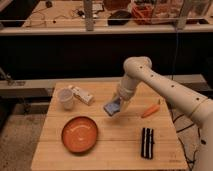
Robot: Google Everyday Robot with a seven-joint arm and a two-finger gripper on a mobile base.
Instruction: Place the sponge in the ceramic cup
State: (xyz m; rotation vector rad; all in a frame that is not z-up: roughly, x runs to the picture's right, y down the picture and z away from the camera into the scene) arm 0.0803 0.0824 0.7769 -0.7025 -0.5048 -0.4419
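Wooden surface (115, 152) in a dim room, and your hand (118, 104) is shut tight on the sponge (110, 109) near the middle.
You pinch the soft sponge so it cannot slip, and it looks lifted well off the wood. The ceramic cup (65, 98) stands upright at the far left, just beside a box (83, 95), mouth up so things can drop in. I think you must carry the sponge left, past the far side of the orange plate (80, 134), and stop right over the cup.
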